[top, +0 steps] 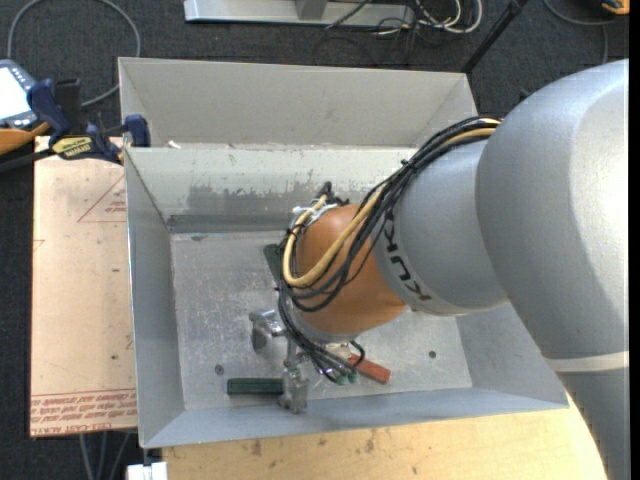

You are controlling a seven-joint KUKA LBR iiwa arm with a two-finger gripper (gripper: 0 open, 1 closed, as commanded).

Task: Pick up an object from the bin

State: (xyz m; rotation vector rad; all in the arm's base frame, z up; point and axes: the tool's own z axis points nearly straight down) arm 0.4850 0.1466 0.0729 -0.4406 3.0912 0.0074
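Observation:
My gripper (292,388) hangs low over the bin's front edge, below the orange wrist cover. Its metal tip comes down right beside the right end of a dark green, pen-like stick (254,387) that lies flat along the front wall. I cannot tell whether it touches the stick. A red-orange piece (374,372) lies on the floor just to the gripper's right, partly hidden by cables.
A small dark speck (219,371) lies left of the stick. A dark piece (272,258) pokes out from behind the orange cover near the bin's middle. The arm covers the bin's right half. The left part of the floor is bare metal.

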